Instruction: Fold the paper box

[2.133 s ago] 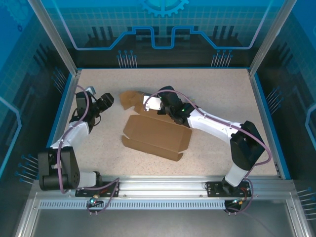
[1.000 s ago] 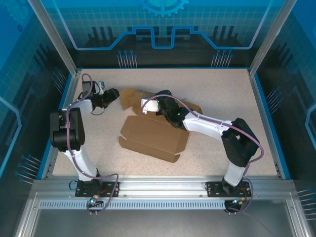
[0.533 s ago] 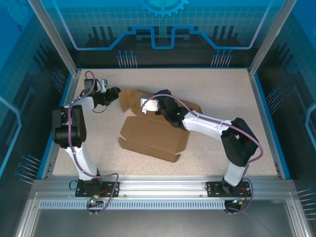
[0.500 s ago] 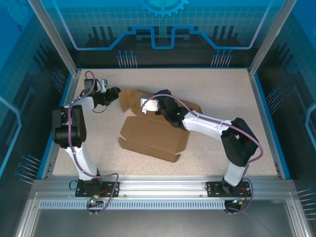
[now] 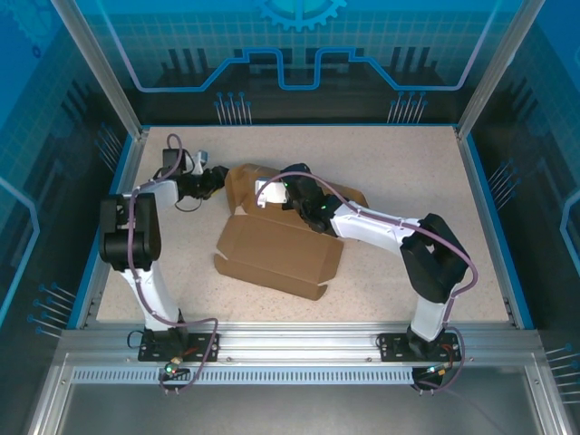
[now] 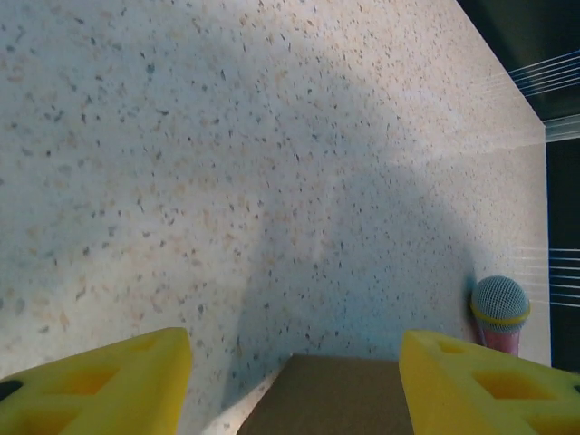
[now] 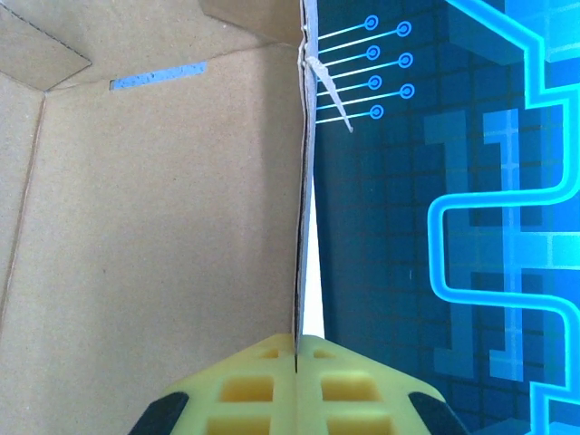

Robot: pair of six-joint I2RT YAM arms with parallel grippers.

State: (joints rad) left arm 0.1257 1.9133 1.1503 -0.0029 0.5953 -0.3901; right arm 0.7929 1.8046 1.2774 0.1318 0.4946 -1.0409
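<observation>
The box point(image 5: 281, 254) lay mid-bench point(image 5: 408, 163), big panel flat, rear flap raised. Right fingers point(image 7: 263, 385) were pressed together on that flap's edge — cardboard pinched between them. Left fingers point(image 6: 100, 381) were spread at the box's far-left corner — brown flap between them, a gap on the left side only. A pink-handled microphone point(image 6: 498, 317) lay near the bench edge.

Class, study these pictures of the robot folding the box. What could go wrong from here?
1. The right gripper pinches only the thin edge of the box; a frayed strip already hangs there, so the card might tear or slip.
2. The left gripper is open with a flap barely between its fingers; it may push the flap away.
</observation>
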